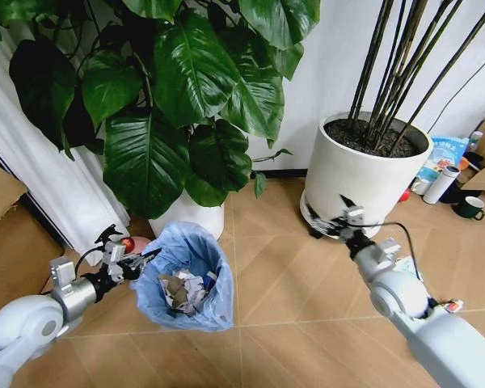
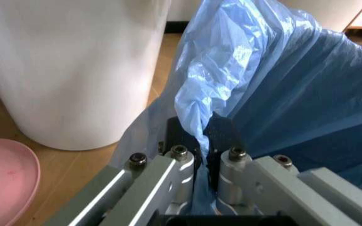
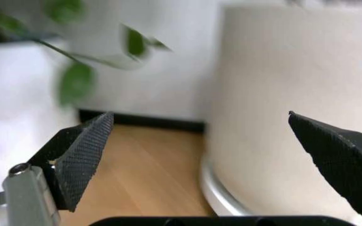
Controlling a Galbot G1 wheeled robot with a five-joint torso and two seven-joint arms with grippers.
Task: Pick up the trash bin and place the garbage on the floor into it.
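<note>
The trash bin [image 1: 186, 279], lined with a crinkly light-blue bag, stands on the tan floor [image 1: 291, 275] in front of a leafy plant. Crumpled paper garbage [image 1: 182, 291] lies inside it. My left gripper [image 1: 145, 259] is shut on the bin's near-left rim; in the left wrist view the left gripper [image 2: 203, 136] pinches the blue bag [image 2: 250, 70] between its two fingers. My right gripper [image 1: 347, 214] hangs open low beside the white pot [image 1: 364, 174], and the right gripper [image 3: 200, 141] holds nothing. A small red-white wrapper [image 1: 453, 305] lies on the floor beside the right arm.
A large-leaf plant in a white pot [image 1: 190, 217] stands just behind the bin, also close in the left wrist view as the white pot [image 2: 74, 70]. A pink dish [image 2: 5, 174] lies by it. A mug [image 1: 470, 208] and bottle [image 1: 442, 184] sit far right. A cardboard box [image 1: 4, 234] stands at the left.
</note>
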